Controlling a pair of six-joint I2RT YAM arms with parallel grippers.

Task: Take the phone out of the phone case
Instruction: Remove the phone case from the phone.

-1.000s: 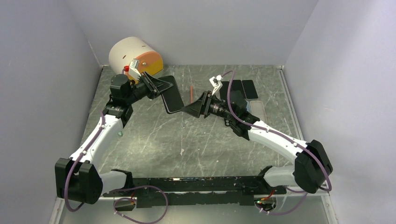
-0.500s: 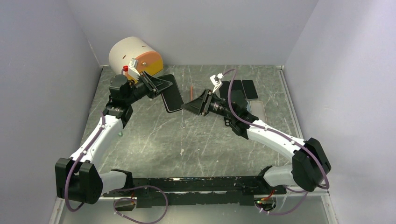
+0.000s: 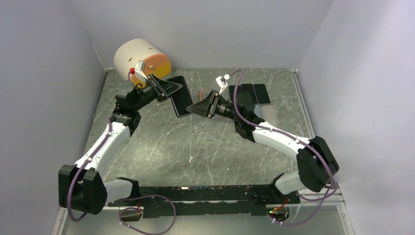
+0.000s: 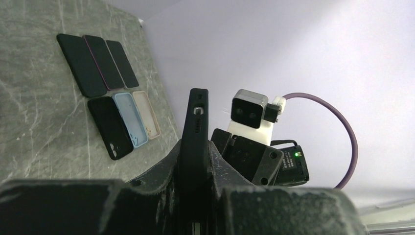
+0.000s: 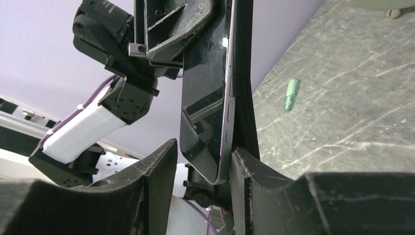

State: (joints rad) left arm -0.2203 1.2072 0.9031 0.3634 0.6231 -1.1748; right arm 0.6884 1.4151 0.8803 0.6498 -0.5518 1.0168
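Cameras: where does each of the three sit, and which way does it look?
Top view: above and behind, looking down at the table; left arm and right arm meet at the phone.
Left wrist: on the left arm, looking along its fingers past the phone to the right arm's camera.
Right wrist: on the right arm, looking along its fingers at the phone and left arm.
Shared: both wrist views see the phone, from opposite sides.
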